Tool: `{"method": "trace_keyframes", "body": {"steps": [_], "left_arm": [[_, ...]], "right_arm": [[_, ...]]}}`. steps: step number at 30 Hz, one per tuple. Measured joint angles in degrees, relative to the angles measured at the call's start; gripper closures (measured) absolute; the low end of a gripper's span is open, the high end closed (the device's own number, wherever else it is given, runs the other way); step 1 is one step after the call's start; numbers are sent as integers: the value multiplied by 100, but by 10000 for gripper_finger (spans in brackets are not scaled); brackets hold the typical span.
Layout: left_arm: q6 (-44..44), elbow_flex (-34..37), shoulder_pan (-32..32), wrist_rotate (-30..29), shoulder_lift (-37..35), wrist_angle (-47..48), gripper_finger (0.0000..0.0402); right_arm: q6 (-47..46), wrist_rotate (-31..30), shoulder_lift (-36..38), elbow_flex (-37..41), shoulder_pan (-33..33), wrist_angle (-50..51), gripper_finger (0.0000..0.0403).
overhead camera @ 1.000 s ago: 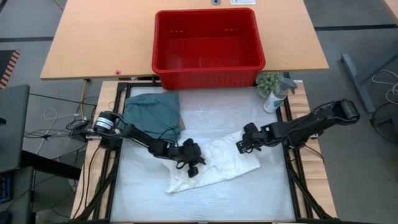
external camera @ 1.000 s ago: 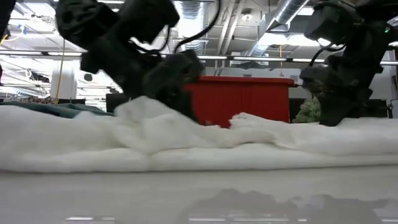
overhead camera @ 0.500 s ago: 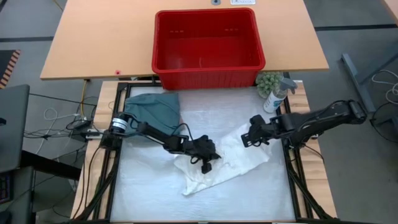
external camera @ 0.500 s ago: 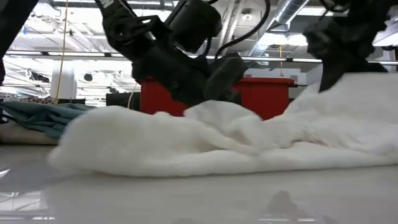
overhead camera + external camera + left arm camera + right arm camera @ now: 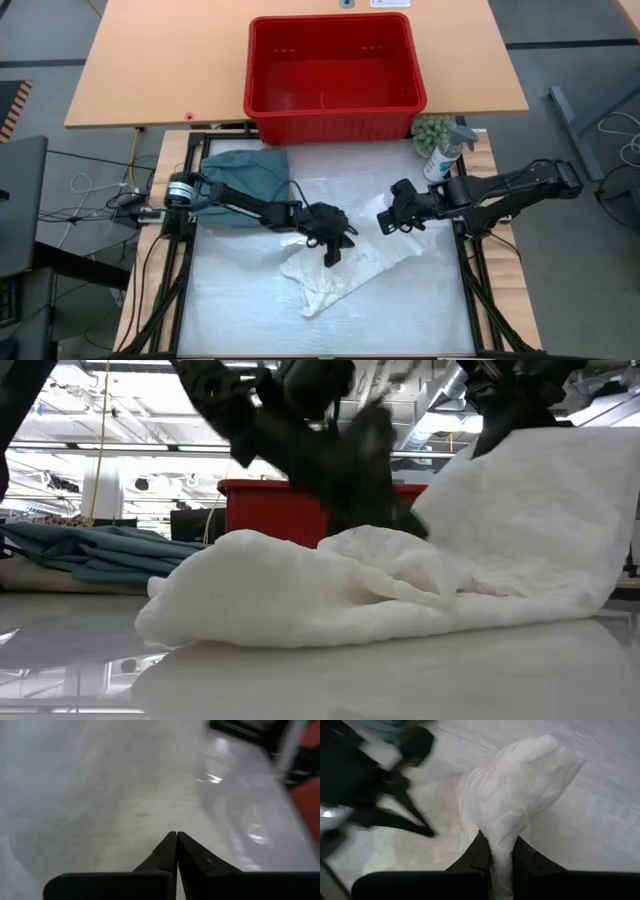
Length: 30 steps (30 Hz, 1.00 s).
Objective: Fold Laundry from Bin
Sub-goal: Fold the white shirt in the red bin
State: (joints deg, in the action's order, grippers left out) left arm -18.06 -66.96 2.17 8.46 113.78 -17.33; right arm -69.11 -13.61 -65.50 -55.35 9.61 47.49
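At table centre, right gripper (image 5: 384, 222) has lifted part of white garment (image 5: 345, 268).

White-covered table (image 5: 230, 310) with a rumpled white garment (image 5: 345, 270) and a folded teal garment (image 5: 245, 172).

Overhead: the red bin (image 5: 335, 75) sits at the top centre of the frame, on the wooden tabletop (image 5: 150, 70). Below it, on the pale work surface (image 5: 230, 300), a white garment (image 5: 345, 270) lies crumpled in the middle. The left gripper (image 5: 333, 243) is over the garment's upper left edge; the right gripper (image 5: 390, 217) is at its upper right corner. A dark teal garment (image 5: 243, 172) lies folded at centre left. A spray bottle (image 5: 443, 155) stands right of the bin.
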Motion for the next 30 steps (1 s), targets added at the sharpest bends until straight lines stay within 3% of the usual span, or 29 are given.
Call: {"method": "trace_keyframes", "body": {"steps": [7, 13, 16, 21, 27, 30], "left_arm": [[-210, 0, -161, 1284, -903, 1748, 401], [-68, 3, 155, 1182, -1591, 3928, 402], [200, 48, 528, 952, -1740, 4455, 401], [-68, 477, 967, 1023, -1760, 3763, 402], [-810, 1223, 1103, 1158, -1758, 1855, 402], [-985, 1522, 1150, 1045, -1702, 1585, 402]], "right_arm": [[16, 8, -407, -2, 20, -58, 343], [60, 117, -402, -7, 17, -592, 343], [66, 133, -395, -7, 18, -777, 343], [68, 107, -395, -7, 52, -813, 343], [151, 138, -395, -7, 52, -1061, 343], [167, 154, -395, -7, 52, -1248, 343]]}}
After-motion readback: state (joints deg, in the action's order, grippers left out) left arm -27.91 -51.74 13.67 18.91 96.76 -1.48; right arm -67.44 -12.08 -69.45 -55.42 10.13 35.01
